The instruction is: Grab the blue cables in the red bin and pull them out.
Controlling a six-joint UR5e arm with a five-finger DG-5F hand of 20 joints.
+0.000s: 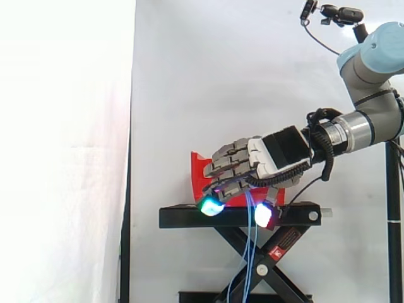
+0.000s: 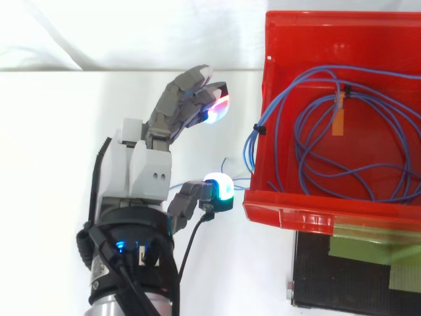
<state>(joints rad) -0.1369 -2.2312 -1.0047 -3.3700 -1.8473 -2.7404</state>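
A red bin [image 2: 316,220] sits on a black stand [image 1: 183,218] and holds loose coils of blue cables [image 2: 256,130]. A few strands run over the bin's left wall toward my hand [image 2: 141,164]. From the side, the blue cables [image 1: 248,252] hang down in front of the stand, passing between the thumb and the fingers of my hand [image 1: 268,154]. My hand hovers just outside the bin's left wall with its fingers nearly straight and the thumb spread well apart. The glowing thumb pad [image 2: 219,189] is close to the bin's corner. Nothing is pinched.
The stand is a scissor lift with crossed legs [image 1: 252,265]. A white curtain hangs behind everything. A dark pole [image 1: 394,221] stands at the right edge, with a camera mount [image 1: 334,12] above the arm. The black stand top [image 2: 342,283] shows beside the bin.
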